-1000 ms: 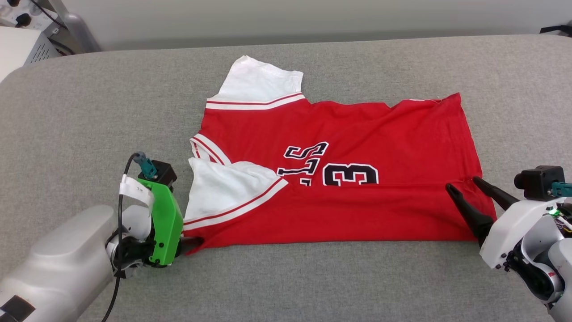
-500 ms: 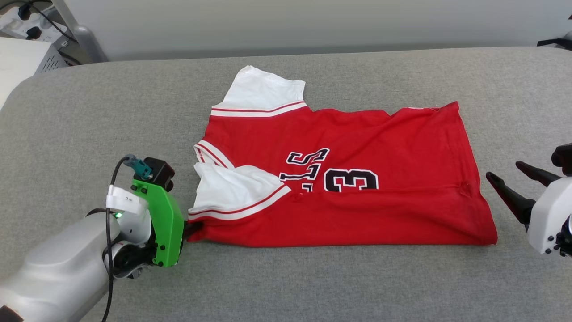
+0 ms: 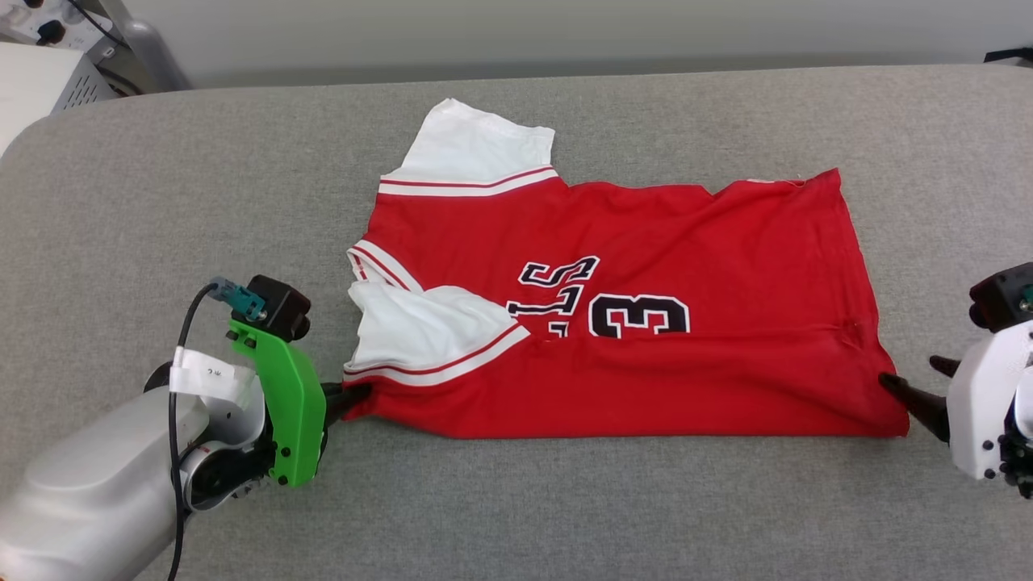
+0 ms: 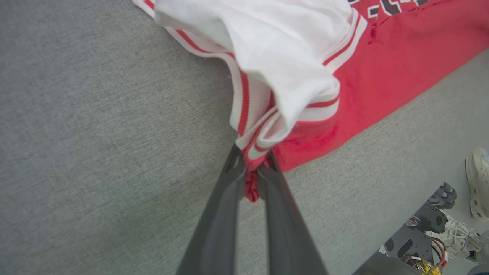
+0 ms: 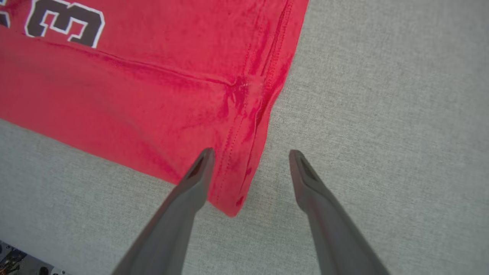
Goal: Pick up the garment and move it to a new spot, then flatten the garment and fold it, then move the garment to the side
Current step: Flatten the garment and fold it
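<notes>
- While the garment (image 3: 613, 323) lay spread flat across the middle of the grey tabletop (image 3: 161, 202) in the head view, a red fold along its lower edge covered the bottom of the black letters and the "3".
- One white sleeve (image 3: 476, 149) pointed toward the top of the frame. The other sleeve lay folded over the red body, left of centre.
- At the lower left of the head view, the left gripper (image 3: 359, 394) was clamped on the garment's lower-left corner.
- In the left wrist view, the left gripper (image 4: 253, 152) had its fingers nearly together, with red cloth and striped trim pinched between them.
- At the right edge of the head view, the right gripper (image 3: 909, 369) sat at the garment's lower-right corner with its fingers apart.
- In the right wrist view, the right gripper (image 5: 251, 152) had one finger over the red hem corner and the other over bare tabletop just beside it. Whether either finger touched could not be told.
- A pale shoe (image 4: 477, 179) showed at the right edge of the left wrist view.
</notes>
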{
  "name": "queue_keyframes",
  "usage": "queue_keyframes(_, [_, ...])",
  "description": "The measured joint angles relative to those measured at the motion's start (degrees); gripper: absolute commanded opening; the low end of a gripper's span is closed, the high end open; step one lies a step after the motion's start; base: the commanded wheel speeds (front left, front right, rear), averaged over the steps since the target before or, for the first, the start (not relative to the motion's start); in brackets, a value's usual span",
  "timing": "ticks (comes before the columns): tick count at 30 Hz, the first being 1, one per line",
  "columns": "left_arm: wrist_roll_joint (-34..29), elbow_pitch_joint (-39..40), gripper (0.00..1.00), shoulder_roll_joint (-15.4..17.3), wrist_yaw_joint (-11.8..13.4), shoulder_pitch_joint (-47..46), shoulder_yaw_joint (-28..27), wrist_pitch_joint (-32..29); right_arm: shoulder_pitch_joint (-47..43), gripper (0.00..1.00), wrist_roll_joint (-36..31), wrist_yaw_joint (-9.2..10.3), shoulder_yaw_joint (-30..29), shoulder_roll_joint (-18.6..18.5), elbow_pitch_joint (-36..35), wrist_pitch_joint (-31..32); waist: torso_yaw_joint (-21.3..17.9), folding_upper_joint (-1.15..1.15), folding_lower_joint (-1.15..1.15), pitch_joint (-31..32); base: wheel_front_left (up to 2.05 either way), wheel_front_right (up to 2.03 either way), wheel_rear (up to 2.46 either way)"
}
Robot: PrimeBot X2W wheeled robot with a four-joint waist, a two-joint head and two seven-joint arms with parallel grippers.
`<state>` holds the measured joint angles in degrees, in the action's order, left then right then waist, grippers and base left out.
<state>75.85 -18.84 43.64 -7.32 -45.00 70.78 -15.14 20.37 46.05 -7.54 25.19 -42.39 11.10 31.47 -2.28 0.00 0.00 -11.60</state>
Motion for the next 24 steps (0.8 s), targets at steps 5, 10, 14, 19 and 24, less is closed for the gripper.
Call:
queue_keyframes(5, [-1.9, 0.0, 0.0, 0.1, 0.0, 0.0, 0.2, 0.5, -0.1, 1.0, -0.5, 0.0, 0.0, 2.7, 4.2, 0.1, 0.6, 0.0, 0.0, -1.2, 0.0, 0.0, 0.0])
queue_keyframes(10, [-2.3, -0.3, 0.0, 0.0, 0.0, 0.0, 0.3, 1.1, 0.2, 1.0, -0.6, 0.0, 1.4, 4.6, 8.5, -0.4, 1.3, 0.0, 0.0, -2.2, 0.0, 0.0, 0.0])
queue_keyframes(14, [-2.7, -0.9, 0.0, -0.4, 0.0, -0.1, 0.4, 1.6, 1.2, 1.0, -0.6, 0.01, 2.9, 5.0, 12.3, -1.7, 1.7, 0.0, 0.0, -3.0, 0.0, 0.0, 0.0])
queue_keyframes(19, [-2.8, -1.8, 0.0, -0.7, 0.0, 0.0, 0.8, 2.8, 2.2, 0.0, 0.4, 0.0, 4.9, 5.0, 14.1, -4.8, 2.0, 0.0, 0.0, -3.3, 0.0, 0.0, 0.0])
queue_keyframes(24, [-2.8, -2.7, 0.0, -0.8, 0.0, 1.7, 1.0, 4.5, 2.1, 0.0, 1.7, 0.01, 6.9, 4.7, 13.7, -8.5, 1.6, 0.0, 0.0, -1.8, 0.0, 0.0, 0.0])
